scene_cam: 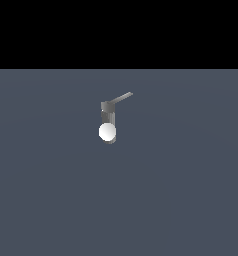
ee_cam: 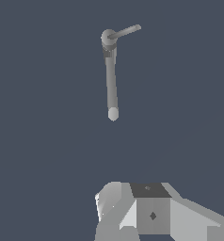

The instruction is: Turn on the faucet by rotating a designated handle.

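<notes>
The faucet (scene_cam: 107, 116) is a small grey fixture standing on the flat grey-blue floor, with a white round end (scene_cam: 107, 132) at its front. The handle (scene_cam: 122, 97) is a thin light-grey bar sticking out from the top of the body toward the exterior view's right. The arm does not appear in the exterior view. In the wrist view the faucet (ee_cam: 111, 77) is seen from above as a long grey bar, with the handle (ee_cam: 125, 31) angled off its far end. Blocky grey parts of my gripper (ee_cam: 132, 207) fill the picture's edge, well apart from the faucet. How its fingers stand is not visible.
The plain grey-blue floor (scene_cam: 191, 200) stretches all around the faucet. A black background lies beyond its far edge.
</notes>
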`<state>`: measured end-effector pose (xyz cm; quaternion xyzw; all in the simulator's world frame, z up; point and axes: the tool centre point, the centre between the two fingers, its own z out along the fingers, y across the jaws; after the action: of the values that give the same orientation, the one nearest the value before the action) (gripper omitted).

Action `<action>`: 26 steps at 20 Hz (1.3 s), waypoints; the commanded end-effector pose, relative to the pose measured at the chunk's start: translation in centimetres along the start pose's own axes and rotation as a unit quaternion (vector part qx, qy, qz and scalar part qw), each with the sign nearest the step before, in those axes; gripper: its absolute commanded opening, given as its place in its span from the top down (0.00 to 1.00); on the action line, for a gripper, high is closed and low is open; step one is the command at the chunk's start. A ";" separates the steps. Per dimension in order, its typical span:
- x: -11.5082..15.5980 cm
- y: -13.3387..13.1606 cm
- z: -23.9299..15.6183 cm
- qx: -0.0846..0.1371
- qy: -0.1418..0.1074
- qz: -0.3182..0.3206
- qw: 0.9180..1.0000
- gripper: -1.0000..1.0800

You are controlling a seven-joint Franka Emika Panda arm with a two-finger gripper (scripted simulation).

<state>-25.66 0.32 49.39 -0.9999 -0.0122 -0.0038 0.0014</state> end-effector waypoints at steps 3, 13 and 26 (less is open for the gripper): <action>0.0 -0.1 0.0 0.000 -0.001 0.001 1.000 1.00; -0.1 -1.3 0.2 0.005 -0.008 0.005 1.000 1.00; 3.7 -1.1 0.7 0.021 -0.009 0.064 0.998 1.00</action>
<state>-22.72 1.58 48.84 -0.9990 0.0405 0.0047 0.0191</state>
